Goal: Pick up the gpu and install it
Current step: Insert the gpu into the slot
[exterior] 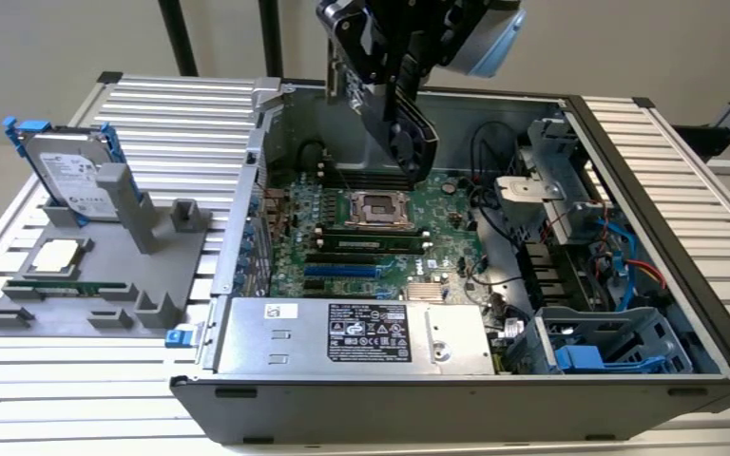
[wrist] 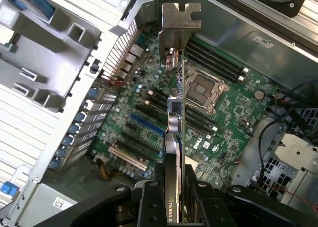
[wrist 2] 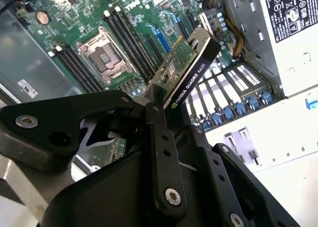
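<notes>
Holding the gpu [exterior: 406,128] above the open computer case [exterior: 467,413], the gripper [exterior: 384,76] hangs over the motherboard [exterior: 391,237] in the exterior view.

Fingers: pressed onto the card's two flat faces. In the second wrist view one finger [wrist 2: 159,137] lies against a face. In the first wrist view the gripper [wrist: 174,189] pinches the card near its middle. No gap shows between fingers and card.

Position of the gpu: its middle part sits between the fingers and the two ends run out to either side. Its long axis runs across the fingers, nearer level than steep. The metal bracket [wrist: 181,21] is at one end. In the second wrist view the gpu [wrist 2: 186,68] shows green board on one face and black cooler on the other.

Relation of note: the expansion slots, the blue slot [wrist: 146,125] among them, lie beyond the fingertips, to one side of the card's edge line. The processor socket [wrist: 203,88] lies to the other side. The card appears to touch neither and to hang apart from the board. By my judgement the slot's long axis runs across the card's, so the two are not lined up and the card is not seated.

Beside the case, well apart from the fingers, a hard drive [exterior: 67,176] stands in a grey fixture [exterior: 99,275].
</notes>
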Controlling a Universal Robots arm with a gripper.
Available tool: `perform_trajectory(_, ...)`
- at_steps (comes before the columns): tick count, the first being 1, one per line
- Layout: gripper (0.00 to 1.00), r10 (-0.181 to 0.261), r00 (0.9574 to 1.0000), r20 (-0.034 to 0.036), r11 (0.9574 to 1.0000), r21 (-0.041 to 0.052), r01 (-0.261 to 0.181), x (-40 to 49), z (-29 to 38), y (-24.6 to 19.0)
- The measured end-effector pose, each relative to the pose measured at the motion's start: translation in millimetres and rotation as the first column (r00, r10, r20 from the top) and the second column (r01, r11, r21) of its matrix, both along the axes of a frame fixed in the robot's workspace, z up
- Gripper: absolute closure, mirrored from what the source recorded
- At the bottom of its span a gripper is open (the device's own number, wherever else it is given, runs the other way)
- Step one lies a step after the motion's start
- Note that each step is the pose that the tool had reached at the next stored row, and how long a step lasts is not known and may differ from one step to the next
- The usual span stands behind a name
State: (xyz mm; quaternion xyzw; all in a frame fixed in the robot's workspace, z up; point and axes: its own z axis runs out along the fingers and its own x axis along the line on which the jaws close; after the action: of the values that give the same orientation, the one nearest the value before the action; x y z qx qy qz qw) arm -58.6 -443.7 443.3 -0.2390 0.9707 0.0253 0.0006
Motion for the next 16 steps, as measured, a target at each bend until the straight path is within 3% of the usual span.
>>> perform_trajectory(16, 1.00, 0.071, 0.9974, 0.0000, 0.9974, 0.0000, -0.071, 0.0, 0.0, 0.0)
